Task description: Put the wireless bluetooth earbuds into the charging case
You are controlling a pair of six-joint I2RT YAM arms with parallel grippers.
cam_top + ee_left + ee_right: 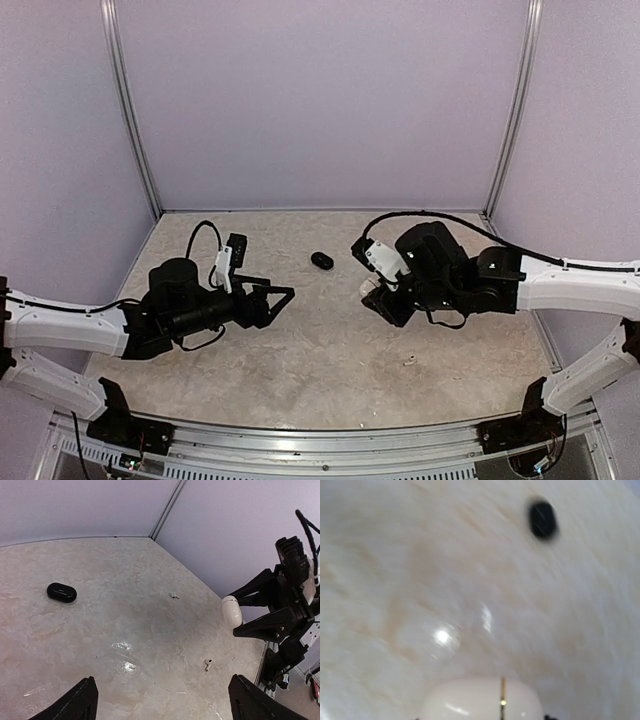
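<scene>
My right gripper (378, 293) hangs above the table's right half, shut on a white oval charging case (231, 611). The right wrist view shows that case (480, 700) at its bottom edge, blurred. Two tiny white earbuds lie loose on the marble table: one (208, 665) near the right front, also seen from above (409, 360), and another (173, 595) farther back. A closed black oval case (322, 260) rests mid-table toward the back. My left gripper (280, 294) is high over the left half, open wide with nothing between its fingers (75, 705).
Lilac walls with metal corner posts (135, 120) close in the table on three sides. The arms' bases and a metal rail (320, 440) run along the near edge. The black case (542, 519) shows blurred in the right wrist view.
</scene>
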